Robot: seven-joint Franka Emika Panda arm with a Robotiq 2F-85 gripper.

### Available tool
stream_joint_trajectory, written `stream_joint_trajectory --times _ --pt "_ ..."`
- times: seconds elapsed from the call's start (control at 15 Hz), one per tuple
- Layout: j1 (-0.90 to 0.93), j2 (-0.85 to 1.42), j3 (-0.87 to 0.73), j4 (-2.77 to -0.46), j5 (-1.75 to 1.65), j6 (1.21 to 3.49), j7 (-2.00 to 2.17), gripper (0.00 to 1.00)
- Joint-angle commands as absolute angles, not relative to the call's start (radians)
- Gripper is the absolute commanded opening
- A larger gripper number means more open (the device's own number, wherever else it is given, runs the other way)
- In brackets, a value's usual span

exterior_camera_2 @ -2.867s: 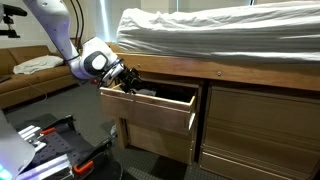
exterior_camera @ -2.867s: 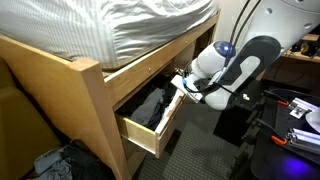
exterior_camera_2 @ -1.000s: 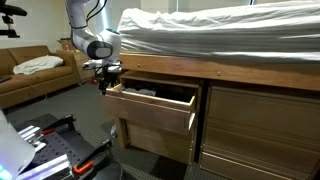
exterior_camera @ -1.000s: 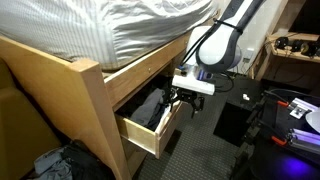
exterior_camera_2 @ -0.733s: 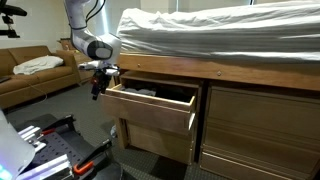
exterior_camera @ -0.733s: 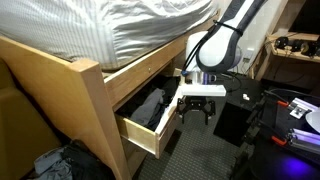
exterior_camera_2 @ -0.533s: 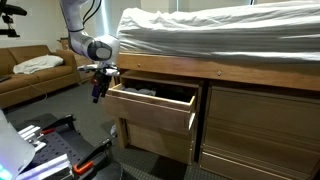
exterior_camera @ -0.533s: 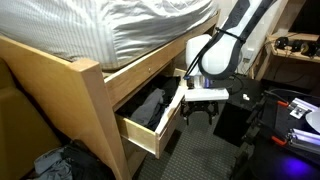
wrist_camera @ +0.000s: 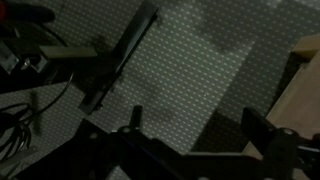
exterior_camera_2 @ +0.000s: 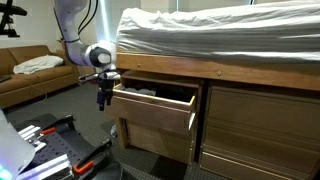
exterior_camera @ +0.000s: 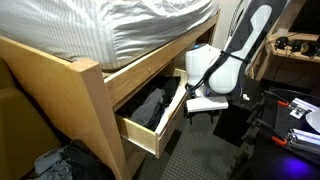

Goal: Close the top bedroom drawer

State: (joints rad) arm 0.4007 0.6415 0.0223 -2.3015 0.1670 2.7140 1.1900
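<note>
The top bedroom drawer (exterior_camera: pixel 143 136) of pale honey wood stands pulled out from under the bed in both exterior views, its plain front panel facing the room (exterior_camera_2: pixel 150 112). Dark clothes (exterior_camera: pixel 150 108) lie inside it. My gripper (exterior_camera: pixel 200 117) hangs pointing down just outside the drawer's front panel, near its end (exterior_camera_2: pixel 103 101), not touching anything that I can see. In the wrist view the gripper (wrist_camera: pixel 196 125) is open and empty over grey carpet, with a corner of the drawer's wood (wrist_camera: pixel 306 72) at the right.
A mattress with a striped sheet (exterior_camera: pixel 120 30) lies on the bed frame (exterior_camera: pixel 90 110) above the drawer. A wide wooden panel (exterior_camera_2: pixel 260 125) sits beside the drawer. A sofa (exterior_camera_2: pixel 30 75) stands behind. Black gear and cables (exterior_camera: pixel 285 120) lie on the floor.
My gripper has moved down and a little away from the drawer's top edge, to hang lower beside its front panel. The drawer has not moved.
</note>
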Motion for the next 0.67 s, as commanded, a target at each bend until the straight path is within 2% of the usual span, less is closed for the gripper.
stream_joint_trajectory --times 0.0,0.2,0.47,0.6 --pt "0.566 0.778 -0.139 -2.322 0.030 2.943 1.291 1.00" --pt "0.691 0.866 -0.260 -2.354 0.046 3.194 1.291 1.00" --pt "0.818 0.907 -0.356 -2.446 0.249 3.510 1.191 1.00" --pt "0.896 0.892 -0.403 -2.346 0.410 3.473 1.108 1.00"
